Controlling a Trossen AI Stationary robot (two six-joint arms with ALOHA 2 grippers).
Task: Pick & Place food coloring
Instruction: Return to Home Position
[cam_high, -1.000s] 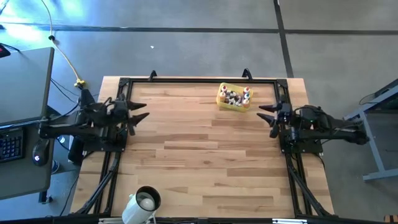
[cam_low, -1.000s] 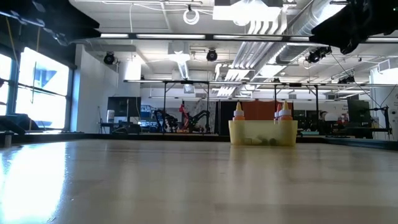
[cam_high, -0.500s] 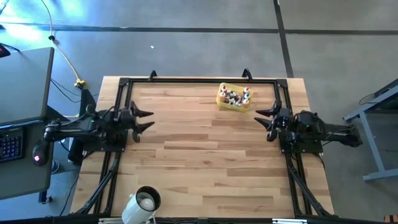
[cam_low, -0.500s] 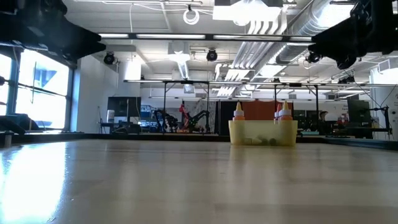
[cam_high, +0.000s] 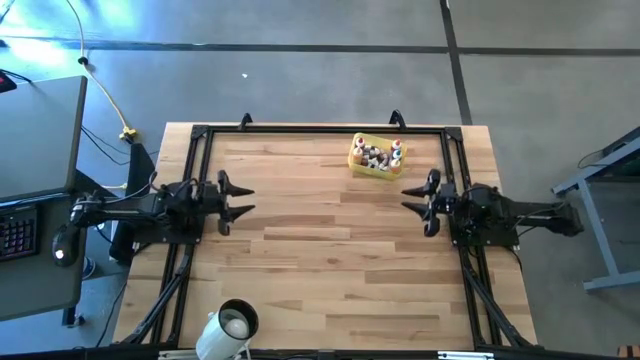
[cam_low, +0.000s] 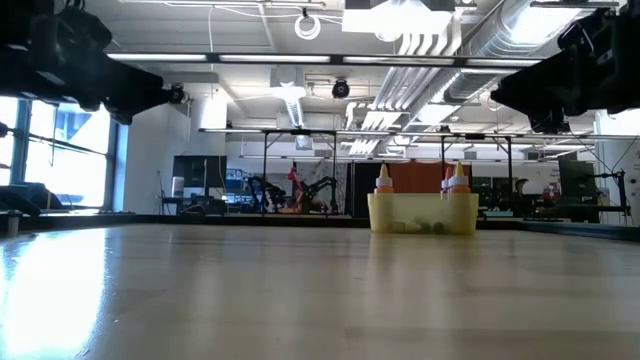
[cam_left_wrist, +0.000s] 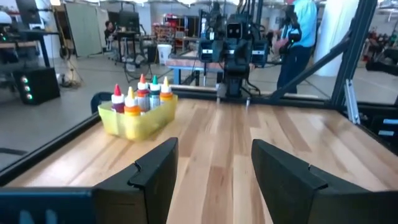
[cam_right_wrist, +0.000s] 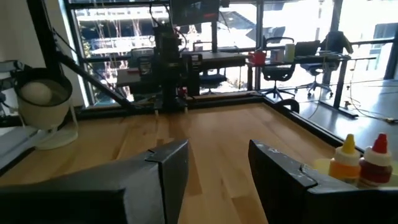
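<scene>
Capped food coloring bottles (cam_high: 377, 154) in translucent yellow bin (cam_high: 355, 165) on plank-wood surface (cam_high: 320, 250); left end effector (cam_high: 243, 198) and right end effector (cam_high: 408, 200) spread, empty.

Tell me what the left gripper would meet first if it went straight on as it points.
Probably the right gripper, facing the left gripper across the light wooden table; the way between looks free. The translucent yellow rectangular tray lies aside from that line.
</scene>
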